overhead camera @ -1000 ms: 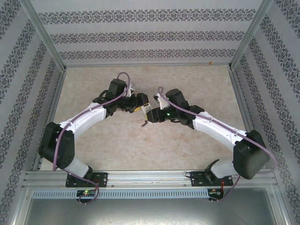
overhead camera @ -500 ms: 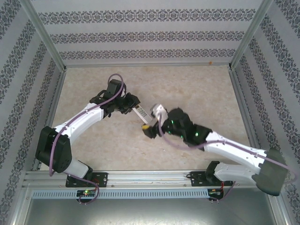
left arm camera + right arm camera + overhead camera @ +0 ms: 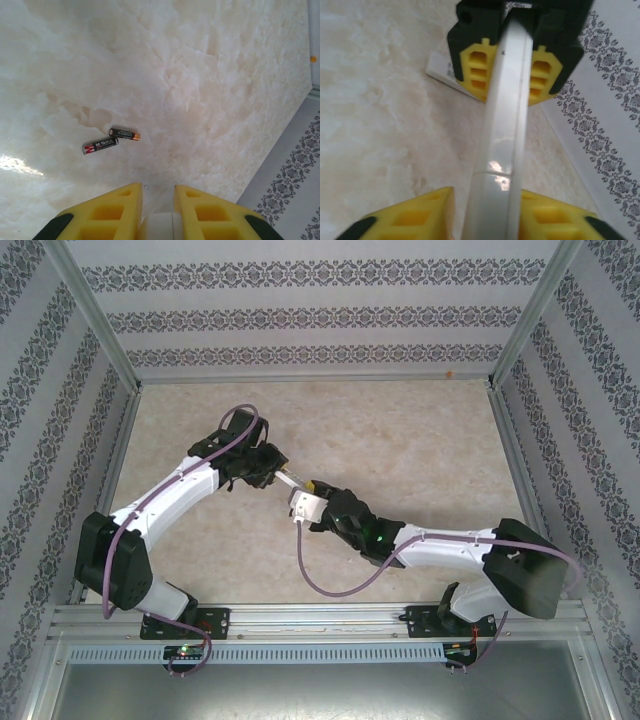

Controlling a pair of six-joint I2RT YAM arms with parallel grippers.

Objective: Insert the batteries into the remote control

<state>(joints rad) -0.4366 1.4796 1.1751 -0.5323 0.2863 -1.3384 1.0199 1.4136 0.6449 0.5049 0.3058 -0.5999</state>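
Observation:
A long white remote control (image 3: 505, 125) hangs above the table, gripped at its far end. My right gripper (image 3: 487, 192) is closing on its near end, and my left gripper (image 3: 509, 75) is shut on its far end. From above, the remote (image 3: 289, 478) bridges the left gripper (image 3: 278, 472) and the right gripper (image 3: 305, 488) at mid-table. The left wrist view has the remote's white end (image 3: 160, 225) between the yellow fingers of the left gripper (image 3: 157, 187). Two dark batteries (image 3: 100, 145) (image 3: 125, 134) lie side by side on the marble beyond them.
A flat white piece (image 3: 440, 70) is fixed to the left gripper. Patterned walls (image 3: 320, 315) and metal posts enclose the marble table (image 3: 420, 440) on three sides. A small orange dot (image 3: 312, 59) sits near the wall base.
My right arm has swung its elbow inward and its gripper has shifted left. The left gripper has drawn slightly left, and the remote between them has moved left too.

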